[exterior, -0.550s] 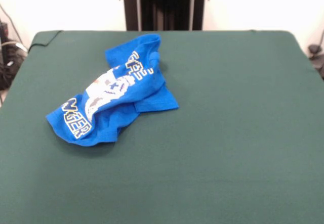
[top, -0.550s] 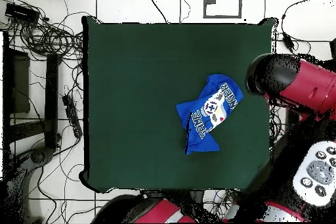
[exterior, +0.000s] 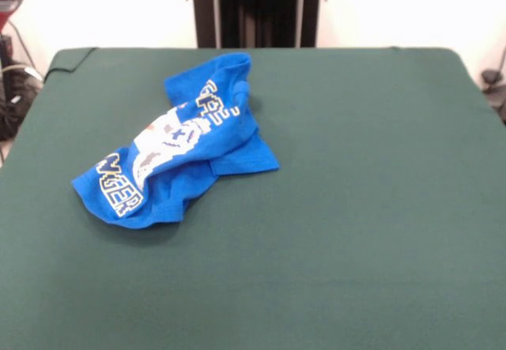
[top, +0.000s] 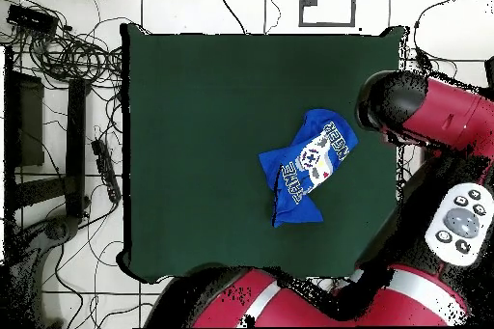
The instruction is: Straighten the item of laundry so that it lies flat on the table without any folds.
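The bright blue T-shirt (exterior: 178, 148) lies crumpled on the dark green table (exterior: 356, 208), left of centre and toward the far side. It is bunched and folded over itself, with the white lettering and the white-grey print twisted across its top. In the overhead view the shirt (top: 307, 166) lies in the right half of the table (top: 193, 151). No gripper shows in the front view; in the overhead view it is at the end of the red arm, over the table's right edge.
The robot's black pedestal (exterior: 257, 6) stands behind the table's far edge. The red base (top: 289, 306) fills the overhead view's bottom. Cables and gear (top: 68, 55) lie on the floor left of the table.
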Robot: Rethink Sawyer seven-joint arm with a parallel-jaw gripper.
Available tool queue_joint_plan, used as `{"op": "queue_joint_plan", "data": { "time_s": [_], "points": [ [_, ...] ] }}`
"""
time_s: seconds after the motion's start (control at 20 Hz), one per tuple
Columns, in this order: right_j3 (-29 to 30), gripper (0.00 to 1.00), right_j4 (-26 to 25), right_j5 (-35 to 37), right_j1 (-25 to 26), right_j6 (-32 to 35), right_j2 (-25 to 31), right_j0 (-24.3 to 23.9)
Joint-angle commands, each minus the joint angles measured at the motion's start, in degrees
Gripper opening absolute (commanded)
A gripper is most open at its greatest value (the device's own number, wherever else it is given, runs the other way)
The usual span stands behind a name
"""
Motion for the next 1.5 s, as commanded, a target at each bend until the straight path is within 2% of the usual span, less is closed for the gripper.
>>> {"op": "queue_joint_plan", "data": {
  "time_s": [0.05, 0.2, 0.35, 0.7, 1.15, 1.5],
  "points": [
    [-0.2, 1.0, 1.1, -2.3, 2.2, -4.0, 10.9, 0.3],
    [0.7, 1.0, 0.6, -1.3, 2.6, -3.5, 11.1, 0.6],
    [2.1, 1.0, 1.8, -3.4, 2.4, -1.5, 12.3, 0.8],
    [3.5, 1.0, 3.3, 0.1, 1.8, 4.3, 11.6, 3.5],
    [1.7, 1.0, 1.8, 0.6, 4.7, 12.9, 4.9, 8.9],
    [0.1, 1.0, 3.6, -0.4, 8.8, 18.3, 2.1, 11.7]
  ]
}}
